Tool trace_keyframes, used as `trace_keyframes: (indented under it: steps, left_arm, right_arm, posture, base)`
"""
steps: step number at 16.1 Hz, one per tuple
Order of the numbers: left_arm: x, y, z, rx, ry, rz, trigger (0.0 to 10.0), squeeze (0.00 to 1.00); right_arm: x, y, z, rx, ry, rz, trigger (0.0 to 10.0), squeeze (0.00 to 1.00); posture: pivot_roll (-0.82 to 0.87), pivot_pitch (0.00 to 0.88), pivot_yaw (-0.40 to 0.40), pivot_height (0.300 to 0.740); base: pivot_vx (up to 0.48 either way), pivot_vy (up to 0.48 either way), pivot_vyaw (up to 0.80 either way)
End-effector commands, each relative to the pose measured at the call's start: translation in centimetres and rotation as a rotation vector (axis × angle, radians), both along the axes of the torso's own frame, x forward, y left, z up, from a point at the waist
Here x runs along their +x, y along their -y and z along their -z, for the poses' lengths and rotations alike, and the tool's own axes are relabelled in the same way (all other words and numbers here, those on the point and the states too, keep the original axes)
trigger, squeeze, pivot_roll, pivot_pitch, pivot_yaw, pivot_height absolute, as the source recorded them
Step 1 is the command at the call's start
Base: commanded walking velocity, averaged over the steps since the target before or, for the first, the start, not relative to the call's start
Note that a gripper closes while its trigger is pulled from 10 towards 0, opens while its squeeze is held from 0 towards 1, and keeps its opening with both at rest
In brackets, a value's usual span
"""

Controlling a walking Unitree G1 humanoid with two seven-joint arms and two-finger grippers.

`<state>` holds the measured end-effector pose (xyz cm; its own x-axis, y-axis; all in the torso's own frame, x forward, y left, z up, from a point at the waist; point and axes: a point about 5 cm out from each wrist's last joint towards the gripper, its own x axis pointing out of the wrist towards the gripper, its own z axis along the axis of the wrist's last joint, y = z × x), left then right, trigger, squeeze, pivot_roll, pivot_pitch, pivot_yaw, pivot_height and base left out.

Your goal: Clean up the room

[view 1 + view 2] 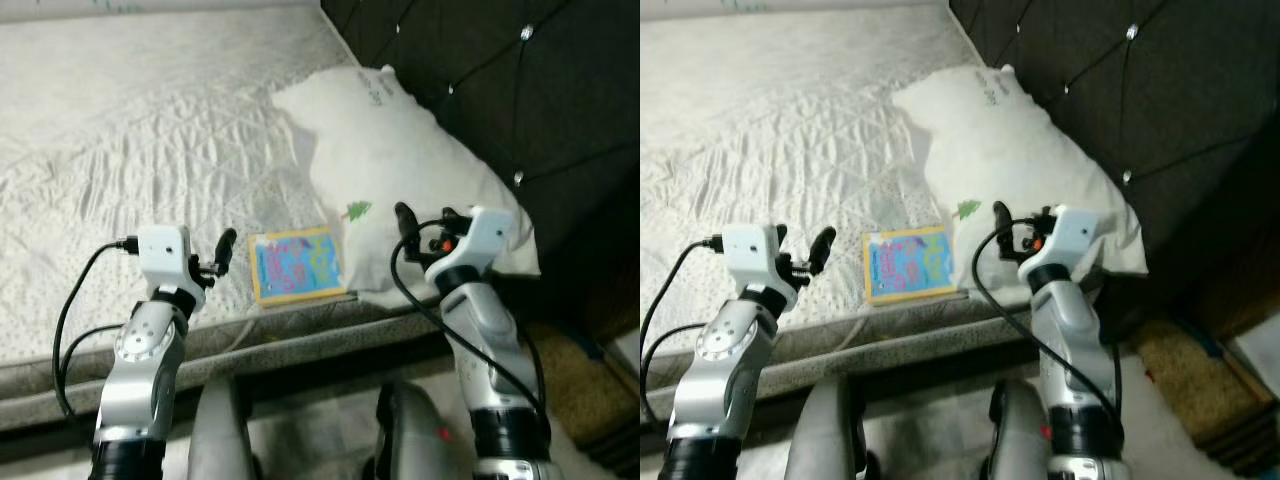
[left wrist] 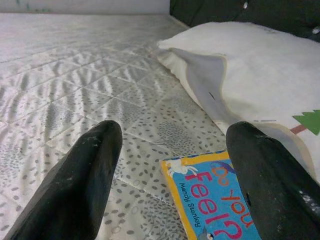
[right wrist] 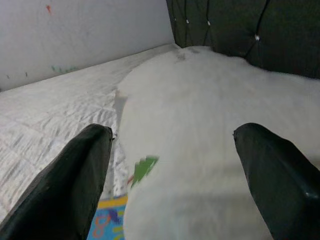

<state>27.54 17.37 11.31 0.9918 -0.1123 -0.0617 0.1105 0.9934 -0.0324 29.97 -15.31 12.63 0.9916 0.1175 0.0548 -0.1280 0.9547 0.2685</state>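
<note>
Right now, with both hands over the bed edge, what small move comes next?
Probably ease the open left hand forward and slightly right toward the book, which lies flat on the mattress beside the pillow. The right hand hovers open over that pillow.

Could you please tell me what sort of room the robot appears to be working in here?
Most likely a bedroom: a white quilted mattress, a white pillow with a green tree print against a dark tufted headboard, and a colourful children's book.

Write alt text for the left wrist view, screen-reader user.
The open left gripper hovers low over a quilted white mattress, its two black fingers framing a blue, yellow-bordered children's book. A white pillow lies against the book's far side, before a dark headboard.
</note>
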Motion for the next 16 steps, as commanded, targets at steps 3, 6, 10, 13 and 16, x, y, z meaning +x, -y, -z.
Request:
trace_keyframes:
  steps: [3,6,10,13,16]
  left_arm:
    - [0.5,0.3,0.1,0.031,0.004,0.006,10.0,0.0]
    - [0.6,0.8,0.1,0.009,0.0,0.017,10.0,0.0]
    - [0.3,1.4,0.8,-0.018,-0.032,0.031,10.0,0.0]
    - [0.6,1.6,0.7,0.004,-0.023,0.045,10.0,0.0]
    - [1.0,1.3,0.5,0.007,-0.015,0.04,10.0,0.0]
  right_arm:
    - [-0.1,0.1,-0.3,-0.009,0.017,0.004,10.0,0.0]
    - [0.0,0.1,-0.6,-0.016,0.027,-0.006,10.0,0.0]
    - [0.2,0.5,-0.6,-0.037,0.029,-0.004,10.0,0.0]
    - [-0.1,0.7,-0.4,-0.062,0.025,-0.004,10.0,0.0]
    - [-0.2,1.2,-0.3,-0.084,0.022,0.011,10.0,0.0]
  posture:
    - [-0.01,0.0,-0.005,0.696]
    - [-0.02,0.0,-0.005,0.72]
    - [-0.01,0.0,0.0,0.74]
    - [-0.02,0.0,0.012,0.74]
    - [-0.03,0.0,0.012,0.74]
  base:
    - [0.0,0.0,0.0]
    - [0.0,0.0,0.0]
    - [0.0,0.0,0.0]
    - [0.0,0.0,0.0]
    - [0.0,0.0,0.0]
